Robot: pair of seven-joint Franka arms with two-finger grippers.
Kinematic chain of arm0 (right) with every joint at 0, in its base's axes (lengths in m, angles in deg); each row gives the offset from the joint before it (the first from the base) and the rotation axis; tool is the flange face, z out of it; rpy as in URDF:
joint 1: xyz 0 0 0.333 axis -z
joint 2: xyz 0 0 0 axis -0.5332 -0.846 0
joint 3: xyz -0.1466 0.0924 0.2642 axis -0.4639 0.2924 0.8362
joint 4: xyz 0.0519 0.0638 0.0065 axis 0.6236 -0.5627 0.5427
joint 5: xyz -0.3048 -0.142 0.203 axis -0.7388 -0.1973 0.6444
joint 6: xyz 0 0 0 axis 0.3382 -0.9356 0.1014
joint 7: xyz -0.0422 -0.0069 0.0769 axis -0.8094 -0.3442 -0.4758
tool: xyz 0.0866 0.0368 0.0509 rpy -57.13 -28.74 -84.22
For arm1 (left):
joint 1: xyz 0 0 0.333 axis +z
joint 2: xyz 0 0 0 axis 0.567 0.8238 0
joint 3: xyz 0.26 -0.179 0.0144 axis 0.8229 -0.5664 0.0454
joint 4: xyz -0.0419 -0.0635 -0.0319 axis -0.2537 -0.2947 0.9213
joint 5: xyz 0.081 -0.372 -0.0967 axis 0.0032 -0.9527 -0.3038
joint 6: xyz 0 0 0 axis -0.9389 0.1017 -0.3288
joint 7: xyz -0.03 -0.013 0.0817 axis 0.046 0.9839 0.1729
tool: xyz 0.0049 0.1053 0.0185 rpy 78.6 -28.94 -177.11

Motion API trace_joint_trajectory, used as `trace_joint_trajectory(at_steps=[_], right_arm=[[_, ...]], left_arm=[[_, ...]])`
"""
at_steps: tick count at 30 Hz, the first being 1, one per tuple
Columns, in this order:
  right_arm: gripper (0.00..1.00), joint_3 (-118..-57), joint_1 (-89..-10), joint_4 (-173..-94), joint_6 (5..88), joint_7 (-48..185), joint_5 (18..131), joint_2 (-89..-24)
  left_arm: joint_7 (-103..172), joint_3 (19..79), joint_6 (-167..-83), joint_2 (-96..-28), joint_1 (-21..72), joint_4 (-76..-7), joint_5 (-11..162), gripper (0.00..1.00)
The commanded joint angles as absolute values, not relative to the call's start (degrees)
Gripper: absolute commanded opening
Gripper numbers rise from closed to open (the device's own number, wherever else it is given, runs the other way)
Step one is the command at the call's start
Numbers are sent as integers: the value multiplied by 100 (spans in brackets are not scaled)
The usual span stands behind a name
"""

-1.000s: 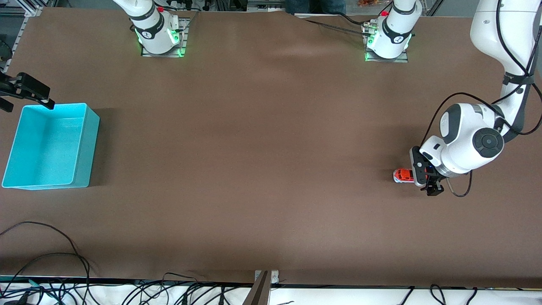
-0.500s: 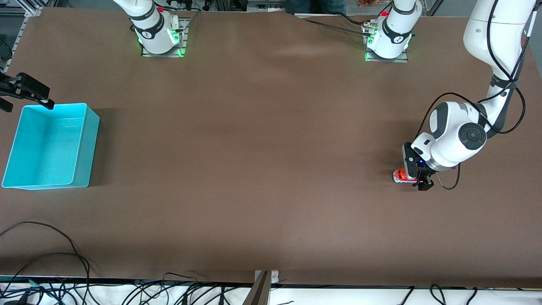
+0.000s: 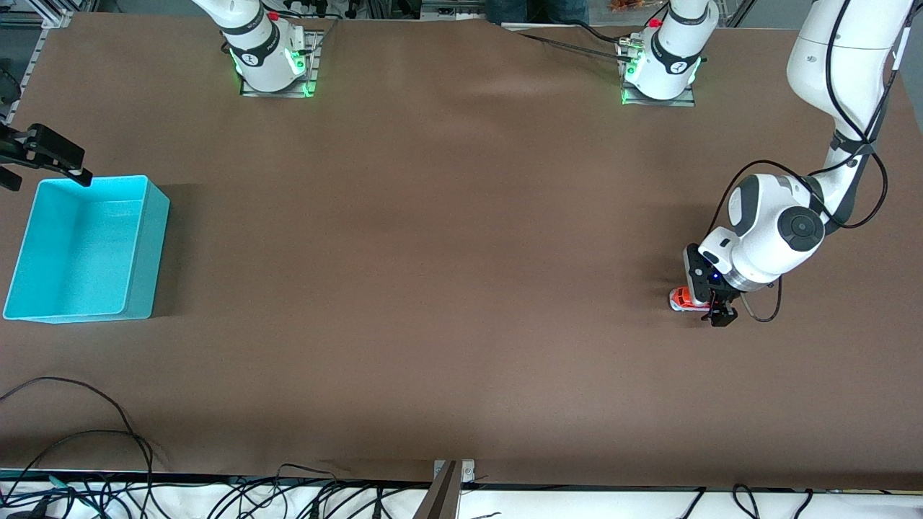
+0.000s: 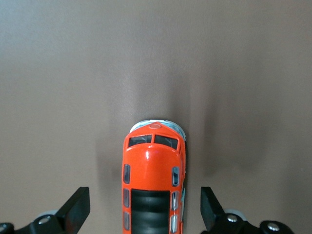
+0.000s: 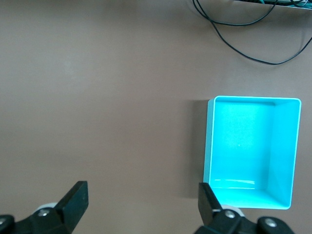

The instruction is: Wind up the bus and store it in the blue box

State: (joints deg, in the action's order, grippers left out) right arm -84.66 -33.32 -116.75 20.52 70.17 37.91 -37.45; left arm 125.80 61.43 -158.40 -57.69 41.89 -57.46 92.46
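Straddling the toy bus point(image 4: 153, 183) on the table point(image 3: 461, 288) toward the left arm's end, the left gripper point(image 4: 145, 214) is spread, unclenched. Advise closing squarely on its flanks. The right gripper point(image 5: 140, 210) waits, spread, near the blue box point(image 3: 148, 249).

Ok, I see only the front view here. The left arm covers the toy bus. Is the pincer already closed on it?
Observer: No. In the left wrist view the left pincer is open, one finger on each side of the bus, with a gap on both sides.
Operator: Does the bus stand on its wheels?
Observer: Yes, upright on the table, orange roof up.
Operator: And the blue box, is something in it?
Observer: The right wrist view looks straight into the blue box; nothing is inside.
Operator: The right pincer?
Observer: The right pincer is open too, waiting beside the box at the right arm's end of the table.
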Motion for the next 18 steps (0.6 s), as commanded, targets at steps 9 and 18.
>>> trace_joint_trajectory(at_steps=[9,18], right_arm=[[100,-8456,-3319,-11599,2027,7007,3724,-3765],[100,-8456,-3319,-11599,2027,7007,3715,-3765]], left_arm=[[12712,6119,-16053,-5672,4333,-5774,9617,73],[12703,6119,-16053,-5681,4324,-5774,9617,35]])
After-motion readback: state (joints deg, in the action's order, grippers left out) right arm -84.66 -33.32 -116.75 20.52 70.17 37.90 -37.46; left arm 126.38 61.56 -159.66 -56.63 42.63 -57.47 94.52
